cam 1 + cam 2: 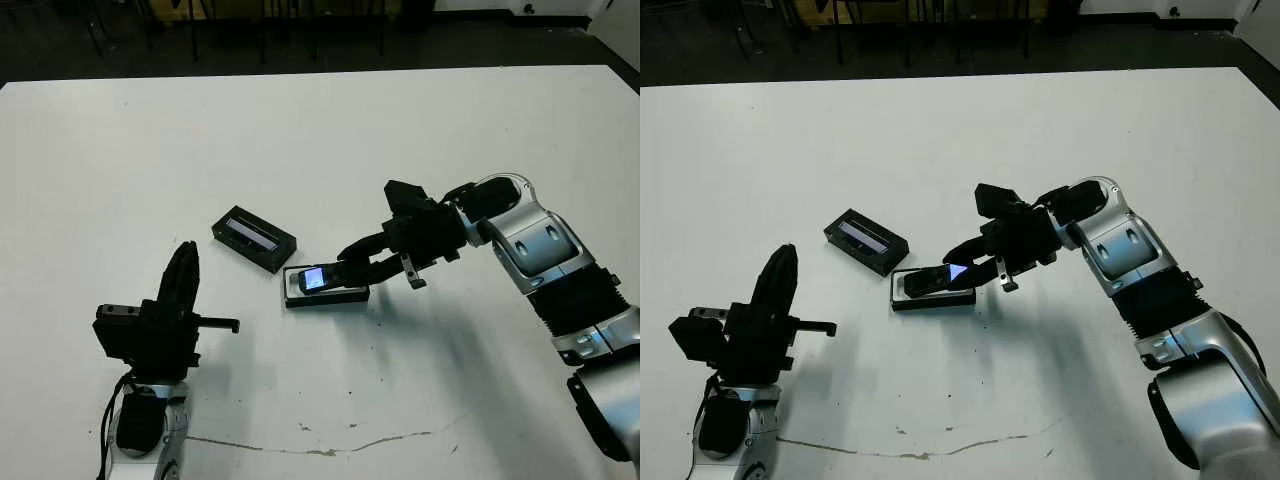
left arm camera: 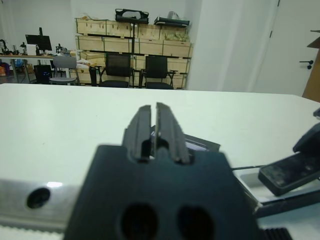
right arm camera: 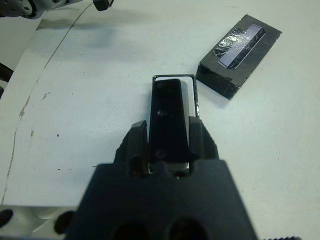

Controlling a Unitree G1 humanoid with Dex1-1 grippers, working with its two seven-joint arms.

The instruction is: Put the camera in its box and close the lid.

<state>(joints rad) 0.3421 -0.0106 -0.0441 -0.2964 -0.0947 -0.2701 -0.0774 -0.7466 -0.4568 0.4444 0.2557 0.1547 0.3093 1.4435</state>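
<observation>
The right gripper point(image 3: 169, 142) pinched the camera point(image 3: 167, 120) by its long sides, one finger on each flank, and held it lengthwise over the box point(image 1: 326, 295) near the middle of the white table point(image 1: 400, 130). In the right wrist view the slim black body ran in line with the tray, whose white lining showed past its far end and along one side. In the head views the camera's left end dipped down into the box, with the gripped end higher, so it was probably only partly seated; the angle made it hard to say whether the left end touched the lining.

The lid point(image 1: 254, 238) lay just beyond the box's far-left corner, window strip facing up, close to the box and perhaps touching it at one corner. The left gripper point(image 2: 155, 131) rested at the near left of the table, well apart from the box, its two fingers pressed together on nothing.

The step in hand looked like the insertion itself. The next move would call for lowering the raised end until the camera lay flat inside the rim, keeping it square to the walls, then spreading the fingers and lifting clear without dragging the tray. After that the lid would need fetching and setting onto the box.
</observation>
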